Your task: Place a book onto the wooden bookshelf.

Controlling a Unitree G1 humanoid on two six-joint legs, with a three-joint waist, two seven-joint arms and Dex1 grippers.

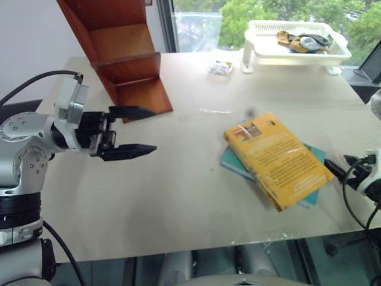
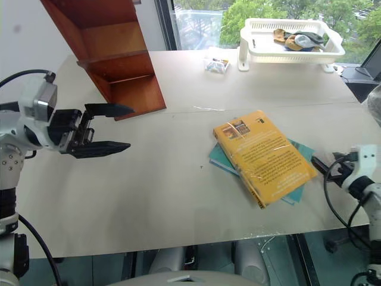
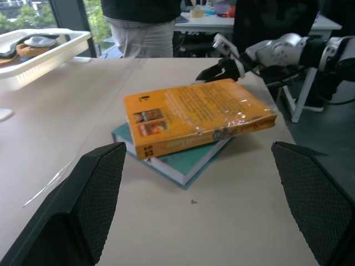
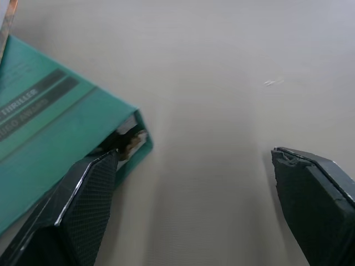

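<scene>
An office: desks behind, large window onto trees

1. I see a teal book lying flat on the table, close in front of the right hand and well across from the left.
2. A white tray sits at the table's far edge, well beyond the right hand, with a few small items inside.
3. A small clear packet lies just beside the tray, far from both hands.
4. A person stands past the table's right end.
</scene>
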